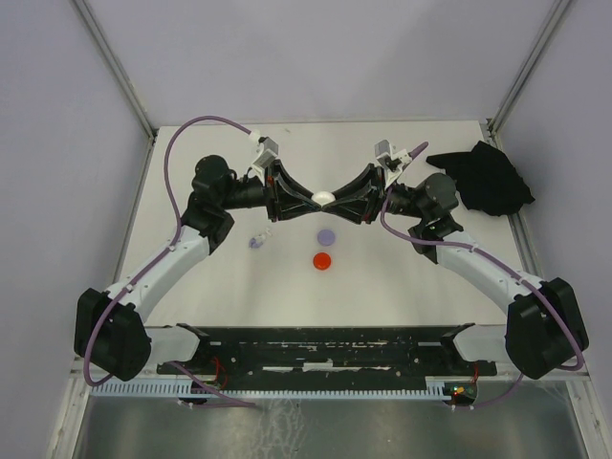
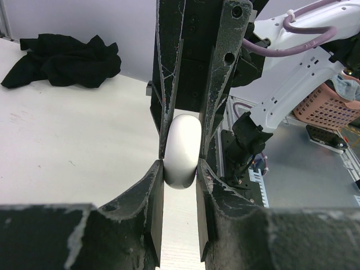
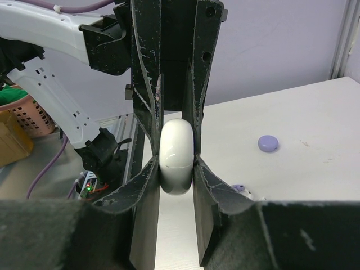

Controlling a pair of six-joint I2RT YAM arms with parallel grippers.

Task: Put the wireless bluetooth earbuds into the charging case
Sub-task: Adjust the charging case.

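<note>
Two pincers, one white case.

Left pincer (image 2: 180, 175): clamped on one end of the case (image 2: 183, 151), a finger pressed flat against each side.

Right pincer (image 3: 176, 175): clamped on the opposite end of the same case, its fingers likewise tight against both sides.

Case: an oval white shell, seen edge-on by each wrist camera. It is held between the two pincers where the arms meet tip to tip over the middle of the surface (image 1: 402, 287), and it is off the surface. Whether it is open or closed cannot be told.

Earbuds (image 1: 255, 240): tiny lilac and whitish pieces lying loose on the surface, beside the left arm and well apart from the case. They are too small to count.

Lilac disc (image 1: 327, 235): flat on the surface, near the point where the pincers meet, on the side toward the arm bases.

Red disc (image 1: 322, 260): flat on the surface, just beside the lilac disc and closer to the bases.

Black cloth (image 1: 483, 179): crumpled at the far right edge of the surface.
</note>
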